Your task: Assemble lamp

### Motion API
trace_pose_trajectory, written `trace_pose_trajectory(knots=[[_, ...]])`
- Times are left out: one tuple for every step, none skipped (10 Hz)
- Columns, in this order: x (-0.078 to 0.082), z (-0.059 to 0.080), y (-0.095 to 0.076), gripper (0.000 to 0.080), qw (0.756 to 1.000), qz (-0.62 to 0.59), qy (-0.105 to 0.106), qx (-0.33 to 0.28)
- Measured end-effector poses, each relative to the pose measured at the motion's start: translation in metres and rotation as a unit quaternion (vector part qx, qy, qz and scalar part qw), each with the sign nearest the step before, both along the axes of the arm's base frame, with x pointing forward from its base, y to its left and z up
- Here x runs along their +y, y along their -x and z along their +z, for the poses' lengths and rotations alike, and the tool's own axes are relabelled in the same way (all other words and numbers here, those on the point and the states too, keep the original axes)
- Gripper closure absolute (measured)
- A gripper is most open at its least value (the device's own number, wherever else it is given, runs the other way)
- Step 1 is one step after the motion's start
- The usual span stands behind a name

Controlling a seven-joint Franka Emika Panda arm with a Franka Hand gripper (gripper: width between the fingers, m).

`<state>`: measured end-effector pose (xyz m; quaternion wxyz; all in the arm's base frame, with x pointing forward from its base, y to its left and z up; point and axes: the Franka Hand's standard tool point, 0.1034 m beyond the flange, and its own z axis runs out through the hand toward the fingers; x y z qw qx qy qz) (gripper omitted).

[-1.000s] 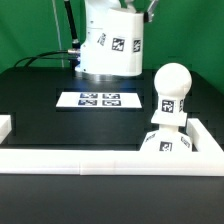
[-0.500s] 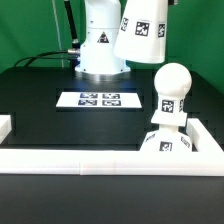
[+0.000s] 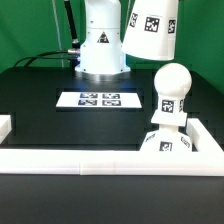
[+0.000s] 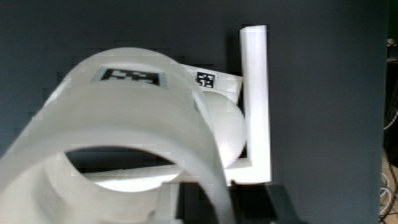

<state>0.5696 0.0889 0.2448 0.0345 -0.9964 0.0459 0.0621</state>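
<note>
The white truncated-cone plastic shade [image 3: 150,30] hangs tilted in the air above the round-headed white bulb [image 3: 171,95], which stands upright in the blocky white base [image 3: 165,143] on the black desk [image 3: 40,95]. The tool grips the shade.

Robotics lab: marker board [image 3: 99,99], robot base [image 3: 100,45].
</note>
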Motion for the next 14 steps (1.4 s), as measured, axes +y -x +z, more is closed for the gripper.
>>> trace_pose_trajectory(knots=[[0.000, 0.000, 0.000, 0.0754, 1.000, 0.000, 0.000, 0.000], [0.001, 0.000, 0.000, 0.0754, 1.000, 0.000, 0.000, 0.000], [0.007, -0.001, -0.001, 0.0754, 1.000, 0.001, 0.000, 0.000], [0.016, 0.000, -0.005, 0.0754, 1.000, 0.004, -0.001, -0.003], [0.020, -0.001, -0.011, 0.0754, 1.000, 0.004, -0.001, -0.005], [0.022, -0.006, -0.015, 0.0754, 1.000, 0.005, 0.000, -0.005], [0.022, -0.011, -0.016, 0.0754, 1.000, 0.005, 0.001, -0.005], [0.024, -0.016, -0.018, 0.0754, 1.000, 0.007, 0.002, -0.007], [0.028, -0.022, -0.019, 0.0754, 1.000, 0.007, 0.002, -0.011], [0.034, -0.028, -0.020, 0.0754, 1.000, 0.010, 0.002, -0.014], [0.036, -0.035, -0.021, 0.0754, 1.000, 0.012, 0.002, -0.015], [0.038, -0.040, -0.023, 0.0754, 1.000, 0.013, 0.003, -0.017], [0.039, -0.045, -0.024, 0.0754, 1.000, 0.014, 0.003, -0.017], [0.040, -0.051, -0.024, 0.0754, 1.000, 0.014, 0.004, -0.015]])
